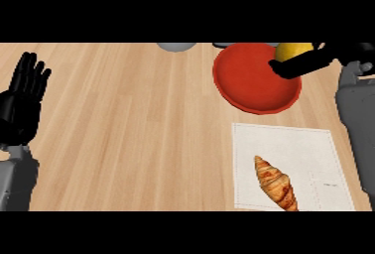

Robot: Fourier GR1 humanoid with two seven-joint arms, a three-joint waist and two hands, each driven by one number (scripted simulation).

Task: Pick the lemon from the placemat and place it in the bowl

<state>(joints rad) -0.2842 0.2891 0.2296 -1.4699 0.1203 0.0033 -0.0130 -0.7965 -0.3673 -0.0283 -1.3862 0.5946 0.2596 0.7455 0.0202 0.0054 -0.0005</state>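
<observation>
- Our right hand, at one o'clock on the pale wooden counter, curls its black fingers round the yellow lemon, holding it over the far rim of the round red bowl.
- Our left hand rests at nine o'clock, fingers straight and upright.
- At five o'clock, a golden-brown croissant lies on the white cloth placemat.

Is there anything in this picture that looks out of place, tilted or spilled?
Nothing is spilled or damaged. The croissant lies on the white placemat, near its front edge. The right hand holds the lemon over the far rim of the red bowl. The left hand rests open at left.
</observation>
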